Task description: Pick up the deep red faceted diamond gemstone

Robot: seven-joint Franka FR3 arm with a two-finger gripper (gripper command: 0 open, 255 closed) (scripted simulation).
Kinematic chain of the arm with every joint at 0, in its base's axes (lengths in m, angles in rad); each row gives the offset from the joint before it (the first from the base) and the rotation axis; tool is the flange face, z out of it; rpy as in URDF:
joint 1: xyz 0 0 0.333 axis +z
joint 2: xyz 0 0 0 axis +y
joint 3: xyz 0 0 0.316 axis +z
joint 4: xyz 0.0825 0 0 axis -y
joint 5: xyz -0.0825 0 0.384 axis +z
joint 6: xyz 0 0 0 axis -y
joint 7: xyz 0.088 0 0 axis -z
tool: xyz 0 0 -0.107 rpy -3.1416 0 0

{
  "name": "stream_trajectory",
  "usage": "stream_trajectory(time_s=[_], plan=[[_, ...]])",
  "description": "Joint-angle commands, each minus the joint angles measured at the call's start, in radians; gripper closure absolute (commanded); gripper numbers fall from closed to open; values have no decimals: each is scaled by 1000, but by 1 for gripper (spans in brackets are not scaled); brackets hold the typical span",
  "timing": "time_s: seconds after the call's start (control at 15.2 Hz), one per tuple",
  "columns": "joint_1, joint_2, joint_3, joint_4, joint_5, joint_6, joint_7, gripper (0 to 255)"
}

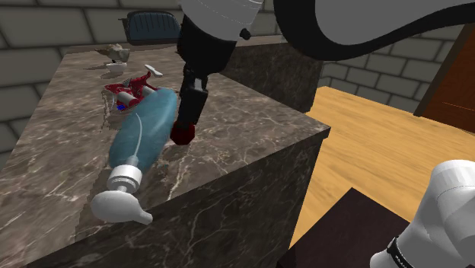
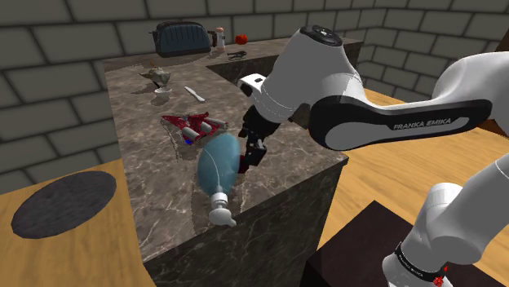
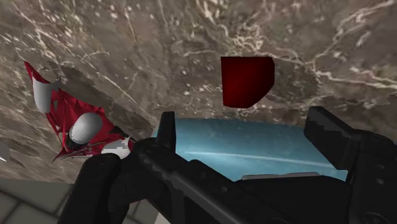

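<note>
Gemstone (image 3: 247, 81): dark red, lying on the marble counter (image 1: 251, 152), just beside the blue pump bottle (image 1: 145, 133). Gripper (image 3: 245, 118): fingers spread wide, nothing held, tips close to the stone. Expect a small, light, rigid body with slippery faces; clamp across two opposite flat facets

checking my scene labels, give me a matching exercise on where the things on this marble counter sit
1 deep red faceted gemstone
2 light blue pump bottle, white head
3 red and white toy craft
4 dark blue toaster

a by the back wall
b lying on its side
c just ahead of the open black gripper
d past the bottle's base

Pairs: 1-c, 2-b, 3-d, 4-a
</note>
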Motion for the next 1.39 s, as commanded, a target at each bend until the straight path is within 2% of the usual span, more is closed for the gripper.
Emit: stream_trajectory(time_s=[0.0,0.33,0.46,0.53,1.12,1.32], plan=[[3,0,5,-24,-3,27,2,0],[4,-3,9,-101,-9,101,16,0],[4,-3,8,-101,-9,101,16,0],[4,-5,8,-103,-8,101,16,255],[4,-3,9,-101,-9,101,16,255],[4,-2,6,-60,-5,61,8,255]])
